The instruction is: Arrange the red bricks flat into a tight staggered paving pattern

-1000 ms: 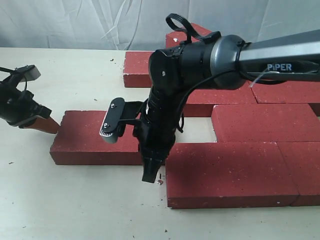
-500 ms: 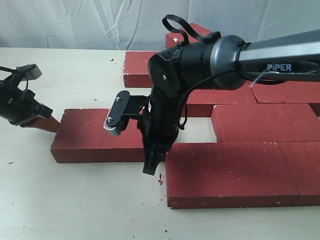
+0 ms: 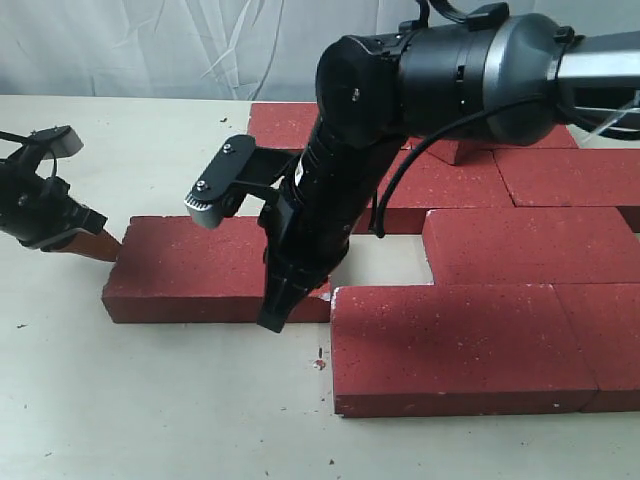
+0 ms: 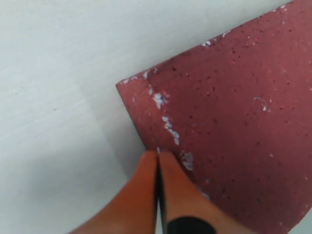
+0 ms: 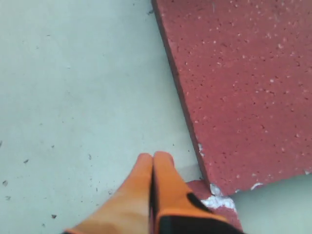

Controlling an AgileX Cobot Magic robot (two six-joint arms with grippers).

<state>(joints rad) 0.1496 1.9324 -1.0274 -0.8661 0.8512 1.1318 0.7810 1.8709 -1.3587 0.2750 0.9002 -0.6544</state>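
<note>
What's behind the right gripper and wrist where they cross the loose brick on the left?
The loose brick runs behind the right gripper; a sliver shows beside the front brick. Its right end and far corner are covered, so the joint there cannot be judged.

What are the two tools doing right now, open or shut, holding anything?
Left tool: shut, holding nothing, tips at a red brick's edge.
Right tool: shut, holding nothing.

red brick (image 3: 180, 265), left hand (image 3: 97, 244) at its end
</note>
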